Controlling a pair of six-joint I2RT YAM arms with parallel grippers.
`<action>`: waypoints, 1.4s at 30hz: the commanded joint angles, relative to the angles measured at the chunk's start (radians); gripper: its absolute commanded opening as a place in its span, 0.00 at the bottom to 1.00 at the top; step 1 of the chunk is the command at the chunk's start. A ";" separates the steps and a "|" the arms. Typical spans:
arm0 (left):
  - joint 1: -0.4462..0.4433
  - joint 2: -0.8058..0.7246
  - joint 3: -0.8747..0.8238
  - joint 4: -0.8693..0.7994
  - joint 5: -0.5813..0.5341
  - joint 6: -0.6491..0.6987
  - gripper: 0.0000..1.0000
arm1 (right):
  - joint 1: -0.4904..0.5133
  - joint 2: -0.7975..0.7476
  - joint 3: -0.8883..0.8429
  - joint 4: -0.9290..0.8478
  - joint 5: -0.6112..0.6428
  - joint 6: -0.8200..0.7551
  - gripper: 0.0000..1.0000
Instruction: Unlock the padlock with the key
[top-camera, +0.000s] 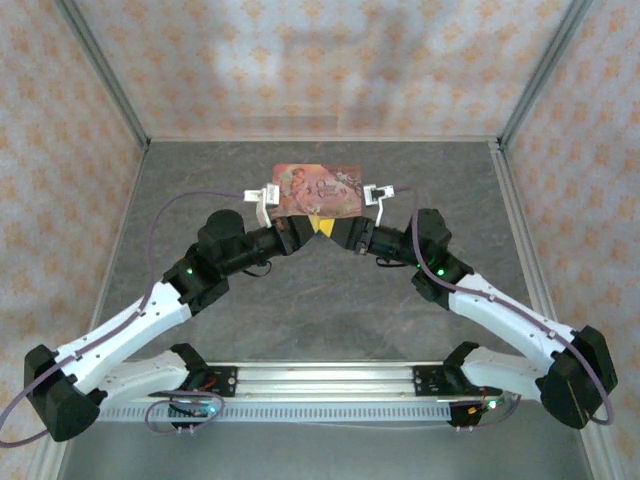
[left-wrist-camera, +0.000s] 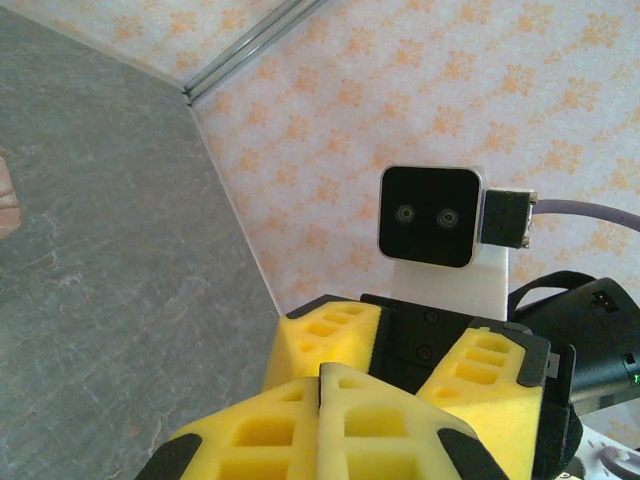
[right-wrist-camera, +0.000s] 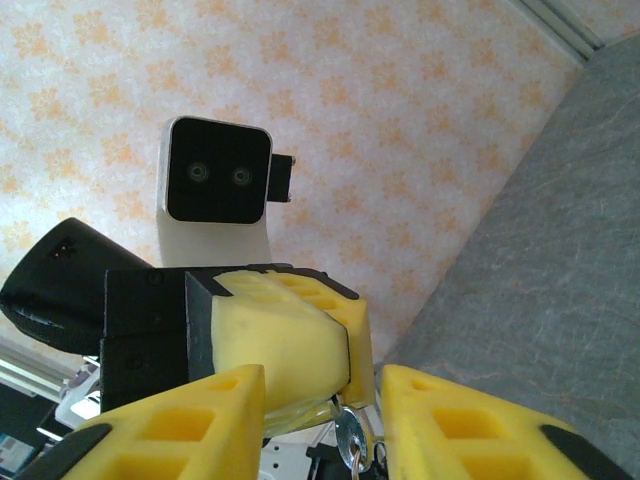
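My two grippers meet tip to tip above the table's middle. The left gripper (top-camera: 314, 228) (left-wrist-camera: 323, 385) is shut, its yellow pads pressed together. In the right wrist view a small silver metal piece with a ring, apparently the key (right-wrist-camera: 350, 438), hangs from the left gripper's closed fingertips (right-wrist-camera: 300, 335). My right gripper (top-camera: 330, 230) (right-wrist-camera: 322, 400) is open, one finger on each side of those fingertips and the key, touching neither. The padlock is out of view.
A pink picture-lidded tin (top-camera: 316, 189) lies just behind the grippers. Patterned walls with metal corner posts (top-camera: 103, 72) close in the grey table (top-camera: 320, 310) on three sides. Each wrist camera faces the other arm's camera block (left-wrist-camera: 430, 215) (right-wrist-camera: 218, 172).
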 joint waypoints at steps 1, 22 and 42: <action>-0.008 -0.001 0.030 0.034 -0.008 0.023 0.00 | 0.007 -0.020 -0.021 -0.007 -0.017 -0.023 0.31; -0.007 -0.028 0.021 0.029 -0.031 0.025 0.00 | 0.007 -0.034 -0.032 -0.059 -0.015 -0.057 0.22; -0.008 -0.013 0.010 0.058 -0.011 0.008 0.00 | 0.007 -0.031 -0.015 -0.001 -0.037 -0.034 0.05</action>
